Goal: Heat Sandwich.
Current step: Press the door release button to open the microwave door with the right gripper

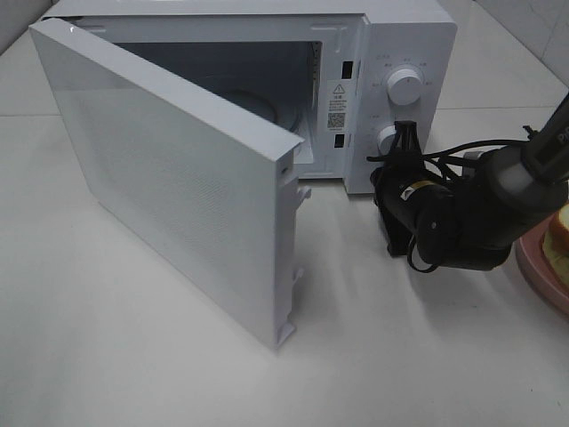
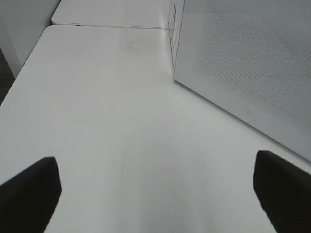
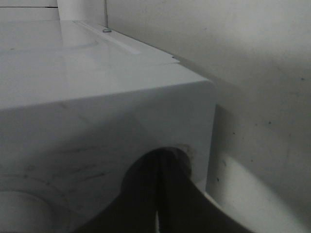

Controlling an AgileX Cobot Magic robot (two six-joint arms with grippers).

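Note:
The sandwich [image 1: 560, 233], white bread with a golden crust, lies on a pink plate [image 1: 540, 267] at the right edge of the exterior high view, mostly cut off. The white microwave [image 1: 413, 44] stands at the back with its door [image 1: 178, 178] swung wide open and its cavity empty. My right gripper [image 1: 406, 133] is shut with nothing in it, its tip against the control panel beside the lower knob [image 1: 388, 139]. The right wrist view shows the closed fingers [image 3: 163, 194] touching the panel. My left gripper [image 2: 155, 194] is open over bare table, beside the door [image 2: 243, 58].
The upper knob [image 1: 407, 86] sits above the lower one on the panel. The open door juts far forward over the white table [image 1: 133, 356]. The right arm and its cables [image 1: 471, 222] lie between the microwave and the plate.

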